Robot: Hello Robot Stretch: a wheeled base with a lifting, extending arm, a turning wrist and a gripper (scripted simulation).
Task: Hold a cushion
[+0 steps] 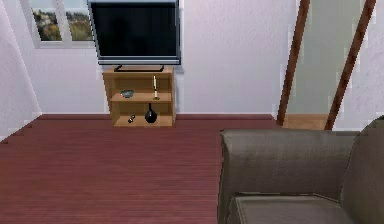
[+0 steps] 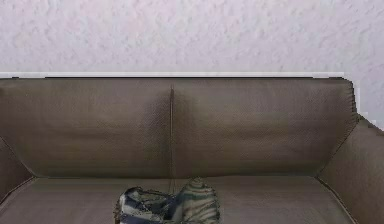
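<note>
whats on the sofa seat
A rumpled blue, white and green patterned bundle lies on the sofa seat, near the middle. The seat beneath it is covered, so anything under it cannot be seen.

The robot's base stands level, front at twelve o'clock, reaching side at three o'clock, square-on to the grey-brown upholstered sofa.

Soft, even light throughout; the window glows bright; pale walls well lit; the sofa darkens faintly along its seam.
</note>
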